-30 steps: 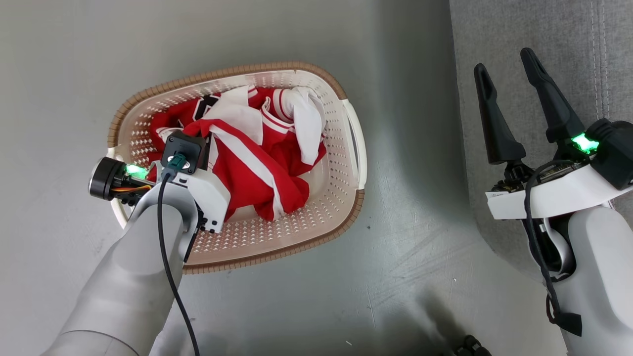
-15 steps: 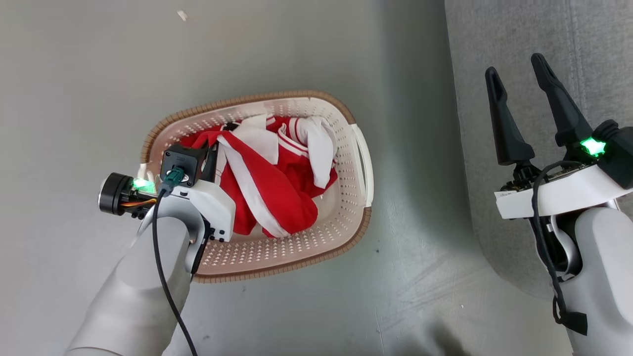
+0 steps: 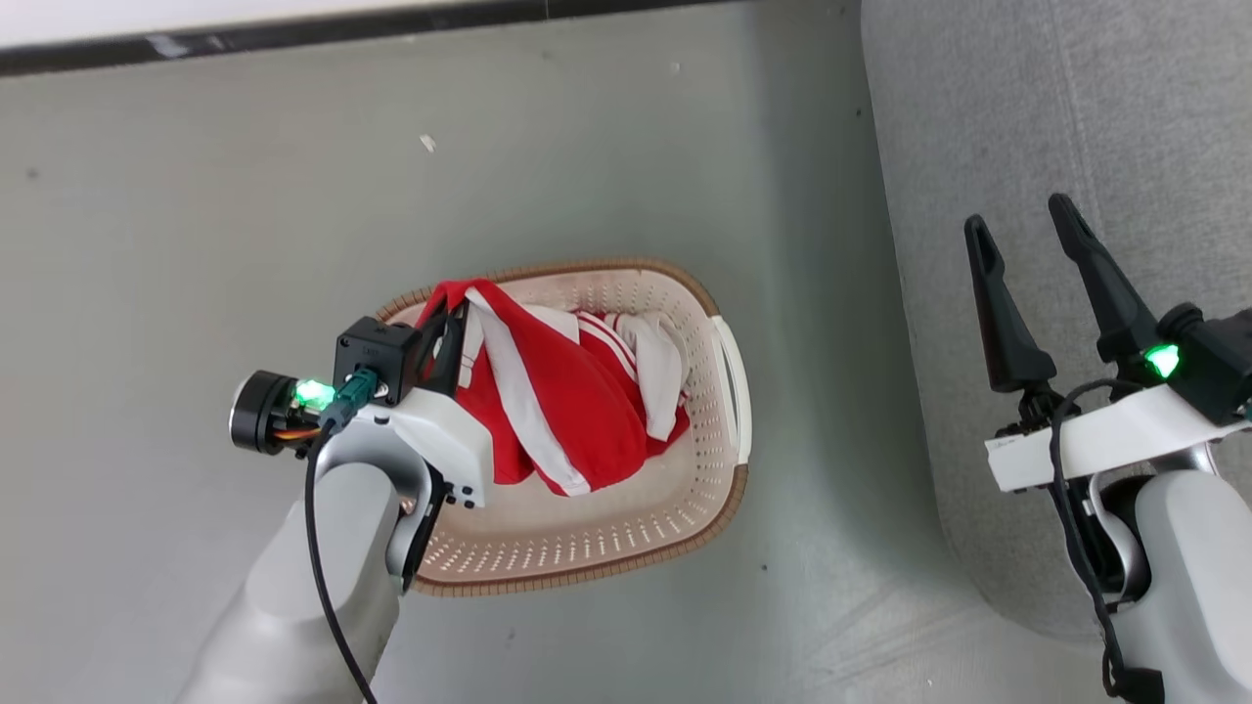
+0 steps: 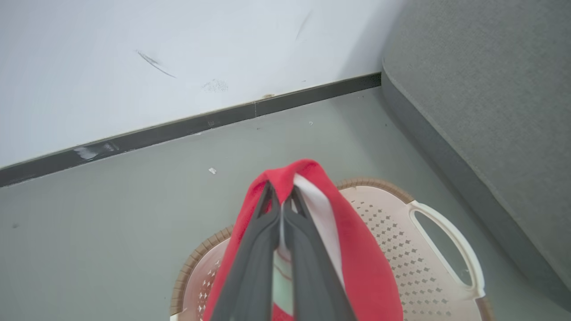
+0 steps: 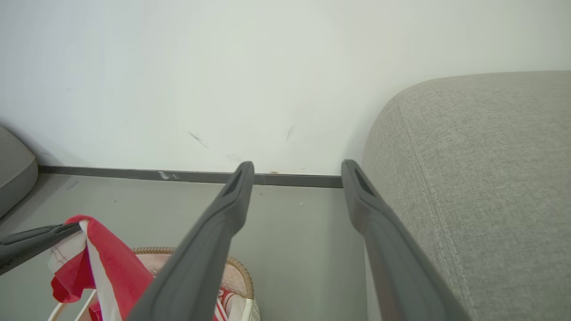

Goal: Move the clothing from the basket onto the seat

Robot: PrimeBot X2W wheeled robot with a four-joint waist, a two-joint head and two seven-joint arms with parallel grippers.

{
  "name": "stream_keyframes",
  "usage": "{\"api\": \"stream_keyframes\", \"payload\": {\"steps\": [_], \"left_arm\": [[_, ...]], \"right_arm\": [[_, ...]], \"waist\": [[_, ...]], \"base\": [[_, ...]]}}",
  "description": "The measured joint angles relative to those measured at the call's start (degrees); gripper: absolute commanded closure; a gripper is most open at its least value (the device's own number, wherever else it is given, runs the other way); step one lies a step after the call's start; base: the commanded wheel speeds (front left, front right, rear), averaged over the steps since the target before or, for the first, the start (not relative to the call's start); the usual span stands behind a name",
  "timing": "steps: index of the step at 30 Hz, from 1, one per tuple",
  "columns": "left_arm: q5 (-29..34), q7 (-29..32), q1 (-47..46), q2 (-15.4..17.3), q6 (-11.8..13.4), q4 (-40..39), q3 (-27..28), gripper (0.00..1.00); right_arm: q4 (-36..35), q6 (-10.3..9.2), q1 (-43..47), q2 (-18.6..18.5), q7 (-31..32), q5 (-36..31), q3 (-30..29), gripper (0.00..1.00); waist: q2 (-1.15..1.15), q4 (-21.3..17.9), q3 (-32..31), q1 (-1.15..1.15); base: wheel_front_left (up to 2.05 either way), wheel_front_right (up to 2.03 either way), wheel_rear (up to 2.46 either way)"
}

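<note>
One clothing piece (image 3: 562, 416), pinched by the closed left gripper (image 4: 282, 206), hangs partly raised over one basket (image 3: 626, 548) on the floor (image 3: 196, 215). Right gripper (image 3: 1019, 217) spread wide, empty, over one grey seat (image 3: 1037, 108) at right.

A smooth grey-green floor (image 3: 606, 147) met a plain white wall (image 4: 187, 40) along a dark grey skirting strip (image 4: 178, 129). Faint dark scuff marks (image 4: 154, 62) crossed the wall, and a small white scrap (image 3: 427, 143) lay on the floor near the strip.
</note>
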Motion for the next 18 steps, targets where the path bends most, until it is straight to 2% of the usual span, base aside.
{"api": "stream_keyframes", "payload": {"steps": [18], "left_arm": [[-1.5,0.0,10.1,0.1,0.1,-7.9,0.9,1.0]], "right_arm": [[1.5,0.0,7.3,0.1,0.0,0.0,-0.2,0.0]], "waist": [[0.0,1.8,-11.0,0.0]], "base": [[0.0,0.0,0.0]]}}
